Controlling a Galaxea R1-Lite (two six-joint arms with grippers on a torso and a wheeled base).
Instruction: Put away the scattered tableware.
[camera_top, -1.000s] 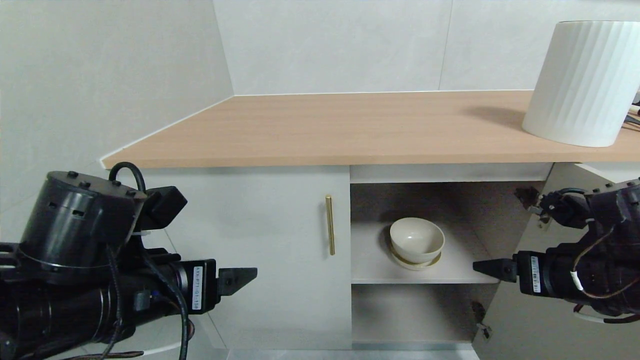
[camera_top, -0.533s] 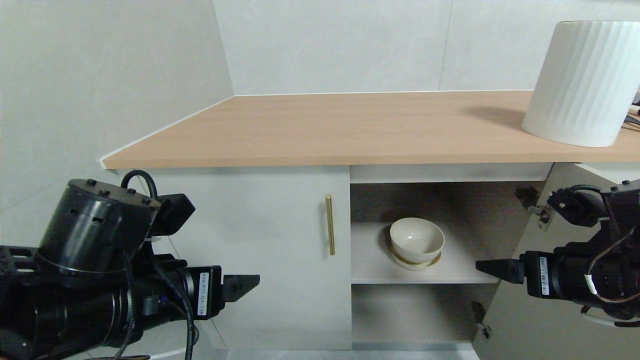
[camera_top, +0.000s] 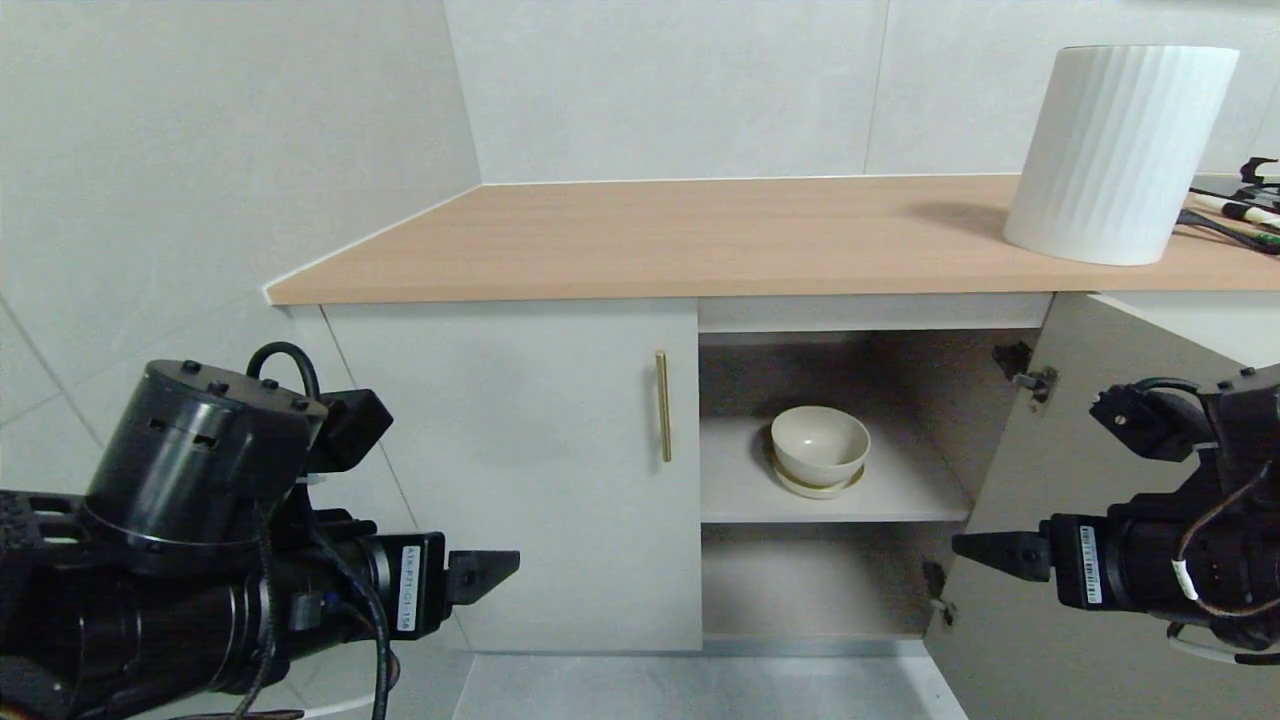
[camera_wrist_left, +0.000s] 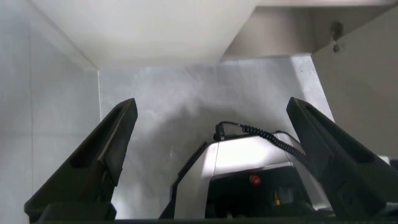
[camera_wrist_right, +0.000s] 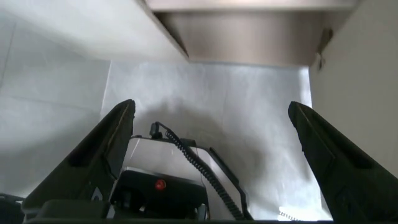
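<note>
Bowl (camera_top: 820, 447) sat on saucer (camera_top: 815, 489) on upper shelf (camera_top: 735, 490) inside cabinet; right door (camera_top: 1030, 660) open, left door (camera_top: 520, 470) shut. Left claw (camera_wrist_left: 211, 143) low before left door, fingers spread wide, empty. Right claw (camera_wrist_right: 211, 143) low by right door, likewise wide, empty. White ribbed cylinder (camera_top: 1115, 150) stood on tabletop (camera_top: 650, 240).

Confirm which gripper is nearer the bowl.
Right. The right gripper sits at the open compartment's edge, lower right of the bowl; the left gripper is in front of the closed door.

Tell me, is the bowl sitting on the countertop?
No, the bowl sits on a plate on the cabinet shelf.
</note>
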